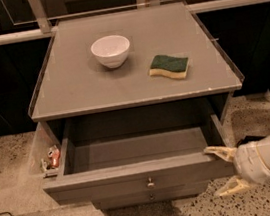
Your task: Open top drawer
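Note:
The top drawer (135, 178) of the grey cabinet stands pulled out. Its wide grey front carries one small round metal knob (149, 182) at centre. Its plain grey inside (136, 150) holds nothing I can see. My gripper (226, 169) is at the drawer's right front corner. Its upper cream finger (217, 152) rests on the top edge of the front, and the lower finger (231, 187) sits below it beside the front. The fingers are spread apart and hold nothing. The white arm runs off to the right.
A white bowl (111, 50) and a green-and-yellow sponge (169, 66) lie on the cabinet top (71, 89). A narrower drawer with its own knob (150, 196) shows below. Small items (51, 158) sit in a clear side bin on the left. A black cable lies on the speckled floor.

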`<state>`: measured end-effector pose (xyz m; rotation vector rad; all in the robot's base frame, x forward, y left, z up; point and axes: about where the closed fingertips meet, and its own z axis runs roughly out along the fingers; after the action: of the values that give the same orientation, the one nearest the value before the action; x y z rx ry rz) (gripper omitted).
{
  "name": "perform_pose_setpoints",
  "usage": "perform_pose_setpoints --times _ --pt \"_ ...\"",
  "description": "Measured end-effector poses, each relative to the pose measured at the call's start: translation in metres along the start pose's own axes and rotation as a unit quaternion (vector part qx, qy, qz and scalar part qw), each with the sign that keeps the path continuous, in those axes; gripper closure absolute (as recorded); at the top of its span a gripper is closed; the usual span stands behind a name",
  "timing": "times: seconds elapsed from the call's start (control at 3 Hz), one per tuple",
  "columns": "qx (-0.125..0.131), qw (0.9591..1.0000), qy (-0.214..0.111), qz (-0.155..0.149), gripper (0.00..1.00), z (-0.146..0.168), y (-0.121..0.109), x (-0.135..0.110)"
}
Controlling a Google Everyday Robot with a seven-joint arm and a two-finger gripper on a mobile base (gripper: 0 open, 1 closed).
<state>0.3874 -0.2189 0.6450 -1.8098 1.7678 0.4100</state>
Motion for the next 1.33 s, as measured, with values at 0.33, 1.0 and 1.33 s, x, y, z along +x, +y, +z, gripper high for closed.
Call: perform_pose_setpoints --times 0.33,1.0,1.33 --pt "0.000 1.0000 0.000 0.000 0.70 -0.008 0.014 0.000" --pt "0.000 1.0000 0.000 0.000 0.92 -0.021 0.011 -0.010" --pt "0.000 1.0000 0.000 0.000 0.68 -0.021 0.011 -0.010"
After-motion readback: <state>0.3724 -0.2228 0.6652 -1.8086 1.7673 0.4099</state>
